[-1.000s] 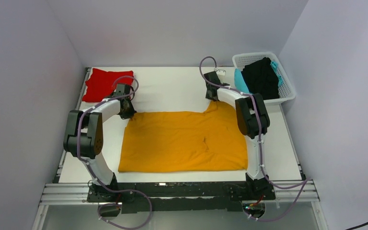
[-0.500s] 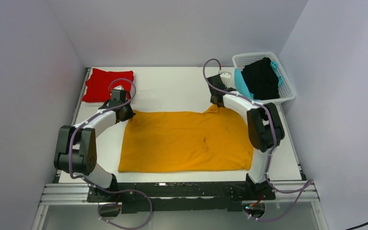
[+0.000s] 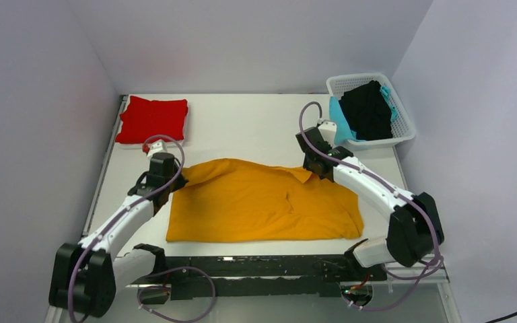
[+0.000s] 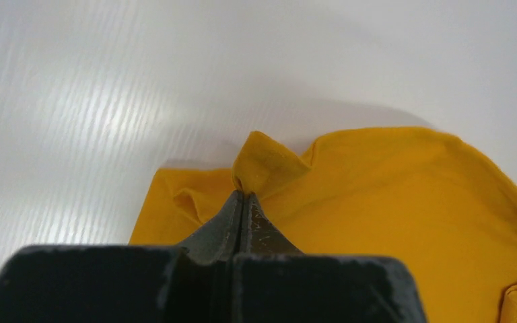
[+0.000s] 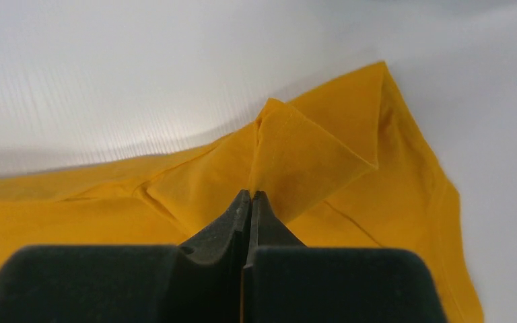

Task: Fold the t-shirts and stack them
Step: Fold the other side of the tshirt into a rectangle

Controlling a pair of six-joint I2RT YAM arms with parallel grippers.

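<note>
I have the mustard-orange t-shirt [image 3: 262, 205] spread across the middle of the white table [image 3: 242, 124], its near edge lying flat close to the arm bases. The left gripper [image 3: 174, 182] is clenched on the shirt's far-left corner; in the left wrist view its jaws meet tight on a small peak of cloth [image 4: 262, 161] pulled up above the table. The right gripper [image 3: 309, 169] is clamped on the far-right corner, and the right wrist view shows a folded flap of orange hem [image 5: 309, 151] pinched where the tips meet. Between the two grips the far edge of the shirt rides up in a ridge.

A red t-shirt [image 3: 151, 119] lies folded at the far-left corner of the table, well apart from the orange one. At the far right stands a white lattice basket [image 3: 404, 128] holding a black t-shirt [image 3: 367, 111] and a teal t-shirt [image 3: 338, 116] that hangs over its left rim, near the right wrist. My right forearm [image 3: 370, 188] crosses the shirt's right edge and hides part of it; the left forearm [image 3: 124, 219] runs beside the shirt over bare table.
</note>
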